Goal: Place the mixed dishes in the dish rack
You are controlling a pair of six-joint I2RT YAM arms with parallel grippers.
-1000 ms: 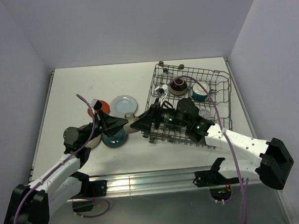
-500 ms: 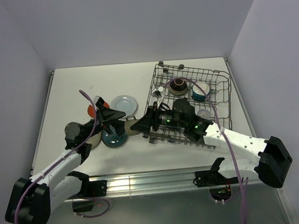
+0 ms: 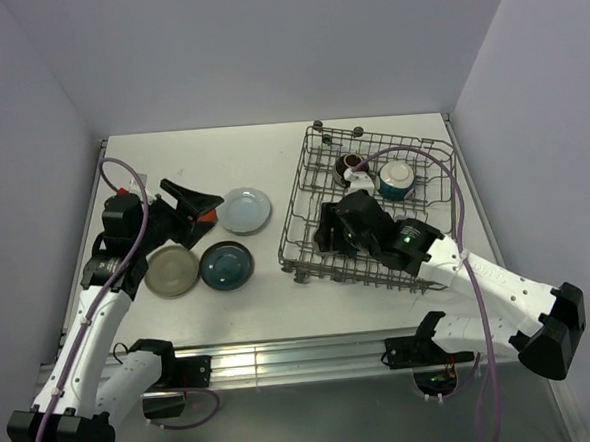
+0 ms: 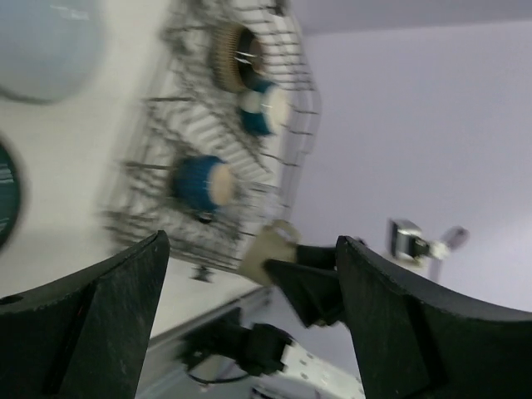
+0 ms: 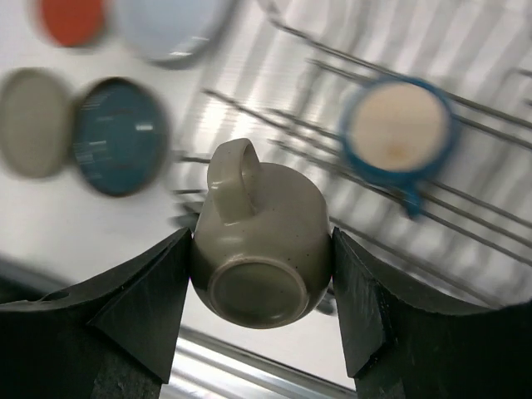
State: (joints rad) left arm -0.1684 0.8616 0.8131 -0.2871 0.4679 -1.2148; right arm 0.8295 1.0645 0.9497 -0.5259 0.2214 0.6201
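"Now, right gripper (image 5: 262, 241): condition?"
"Clenched on a grey-beige mug (image 5: 278, 204), with one finger against each side. The mug's base faces the wrist camera, and the handle is uppermost in that view."
"Location of that mug?"
"Held over the near left part of the dish rack (image 3: 430, 218). Whether it touches the wires, I cannot tell."
"Left gripper (image 4: 249, 245)?"
"Released, fingers spread wide, nothing between them. It sits at the left of the desk (image 3: 171, 153), over the red-orange plate (image 3: 207, 215), which it largely hides in the top view."
"Contents of the rack?"
"A brown bowl (image 3: 350, 165) and a cream/teal bowl (image 3: 395, 181), side by side toward the far end, and a blue mug nearer the arms."
"Outside the rack?"
"Pale blue plate (image 3: 245, 210) just beside the red-orange one. Dark teal plate (image 3: 227, 265) and grey-beige plate (image 3: 172, 272) lie next to each other, nearer the arms. All are flat on the desk, left of the rack."
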